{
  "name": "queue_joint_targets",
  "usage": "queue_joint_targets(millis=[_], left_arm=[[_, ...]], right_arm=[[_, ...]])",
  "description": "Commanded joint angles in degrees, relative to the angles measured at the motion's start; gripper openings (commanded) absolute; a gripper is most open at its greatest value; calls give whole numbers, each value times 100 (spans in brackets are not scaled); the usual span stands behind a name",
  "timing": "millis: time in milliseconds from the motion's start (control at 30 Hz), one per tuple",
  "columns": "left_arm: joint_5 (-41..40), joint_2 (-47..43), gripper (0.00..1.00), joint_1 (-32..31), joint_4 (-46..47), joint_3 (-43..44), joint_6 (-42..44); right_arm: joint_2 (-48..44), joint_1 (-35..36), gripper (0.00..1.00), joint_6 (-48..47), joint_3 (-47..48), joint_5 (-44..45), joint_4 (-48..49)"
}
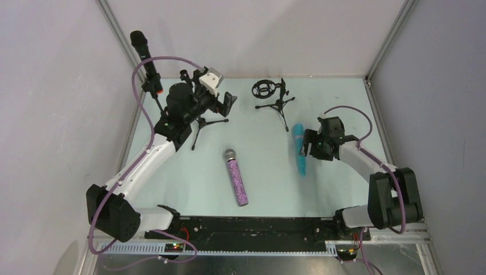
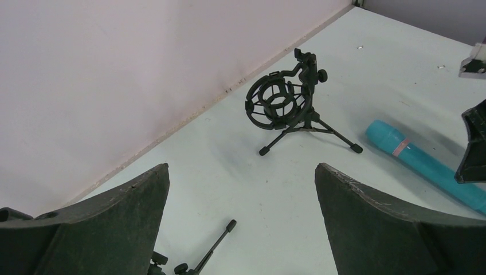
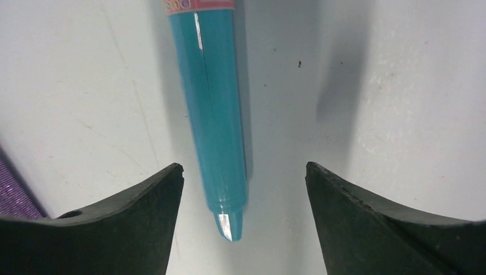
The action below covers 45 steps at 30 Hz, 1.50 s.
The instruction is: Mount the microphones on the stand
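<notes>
The long black microphone (image 1: 145, 58) with the orange-red ring stands held in a tripod stand (image 1: 202, 127) at the far left, partly hidden by my left arm. My left gripper (image 1: 228, 104) is open and empty beside it; the left wrist view shows its jaws (image 2: 242, 169) wide apart above the table. An empty stand with a ring mount (image 1: 269, 91) (image 2: 283, 103) stands at the back centre. The purple glitter microphone (image 1: 236, 177) lies in the middle. The turquoise microphone (image 1: 301, 165) (image 3: 213, 114) lies on the table; my open right gripper (image 1: 304, 148) (image 3: 243, 169) straddles its tail end without touching.
Grey walls and a metal frame (image 1: 117, 34) close in the table at the back and sides. A leg of the near tripod (image 2: 215, 246) lies just below my left fingers. The purple microphone's edge (image 3: 14, 195) shows left of my right fingers.
</notes>
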Motion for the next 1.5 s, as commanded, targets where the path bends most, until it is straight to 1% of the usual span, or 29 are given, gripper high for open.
queue_joint_targets(millis=[0, 133, 200, 233, 300, 500, 700, 900, 1000, 1133, 1233, 1367, 1467], left_arm=[[63, -239, 100, -31, 303, -11, 64], [65, -225, 100, -28, 323, -27, 55], [48, -224, 100, -38, 331, -35, 49], [35, -225, 100, -32, 332, -37, 52], [22, -229, 100, -34, 339, -37, 50], [32, -232, 100, -26, 358, -37, 6], [26, -232, 100, -34, 376, -42, -15], [2, -242, 100, -34, 380, -46, -8], [-11, -249, 100, -29, 385, -46, -12], [-2, -255, 100, -31, 382, -41, -23], [-3, -235, 100, -27, 381, -40, -32], [2, -237, 100, -25, 385, -46, -27], [3, -236, 100, -21, 385, -46, -25]], right_arm=[[-696, 64, 83, -138, 213, -35, 78], [-1087, 93, 85, -102, 243, -410, 302], [-1193, 102, 92, -68, 324, -584, 457], [-1220, 100, 98, -51, 395, -632, 581], [-1182, 103, 99, -1, 557, -752, 724], [-695, 161, 99, 75, 1286, -1016, 834], [-126, 312, 99, 238, 1977, -823, 961], [460, 339, 100, 552, 2617, -450, 1246], [787, 352, 99, 654, 2988, -400, 1409], [1186, 294, 99, 912, 3357, -559, 1615], [1430, 208, 99, 1203, 3556, -870, 1792], [1914, 136, 99, 1658, 4075, -1327, 1761], [2143, 130, 99, 1922, 4318, -1418, 1749]])
